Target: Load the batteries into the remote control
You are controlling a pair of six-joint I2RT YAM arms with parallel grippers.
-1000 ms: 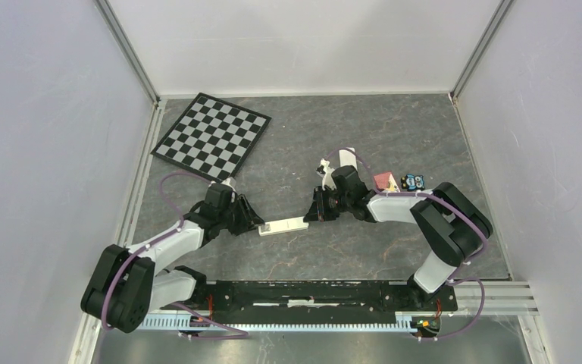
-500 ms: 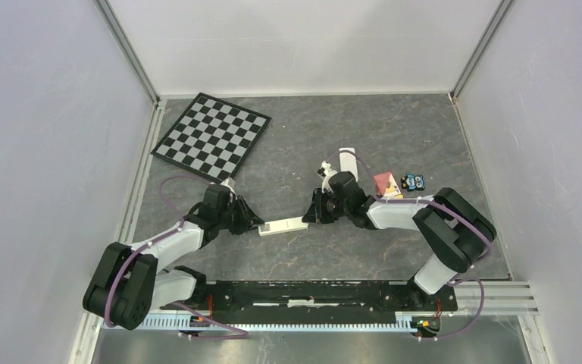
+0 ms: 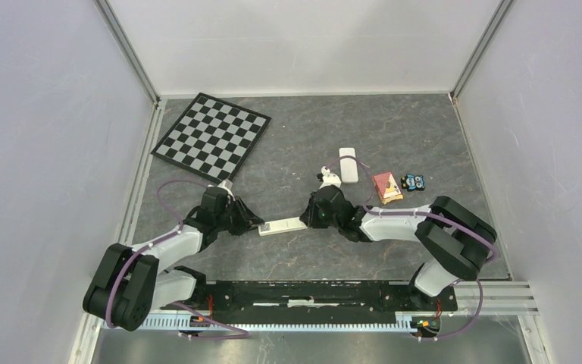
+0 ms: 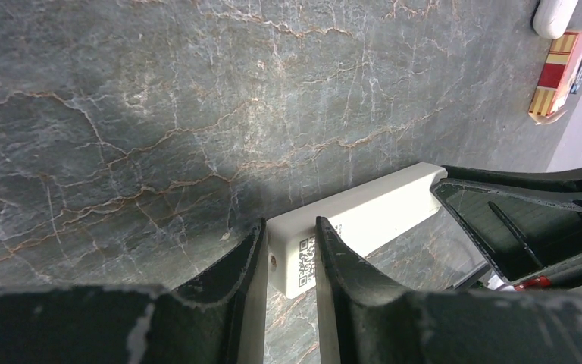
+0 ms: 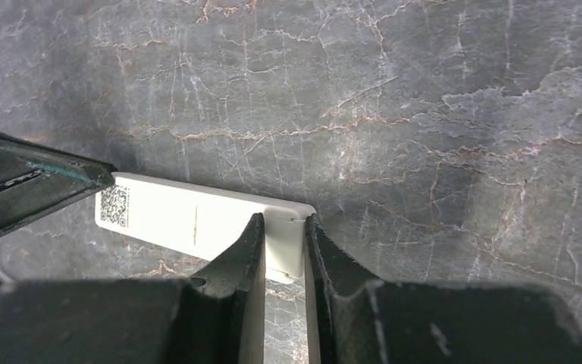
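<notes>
White remote control [image 3: 283, 225] between end effectors [image 3: 260, 225] [image 3: 308, 220]

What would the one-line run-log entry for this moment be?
left gripper: jaws shut on remote control end; right gripper: jaws shut on opposite end; remote control: QR label facing up

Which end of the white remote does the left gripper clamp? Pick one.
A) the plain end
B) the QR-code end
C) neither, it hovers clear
B: the left gripper pinches the white remote right at its QR code; the right gripper holds the opposite end.
</notes>
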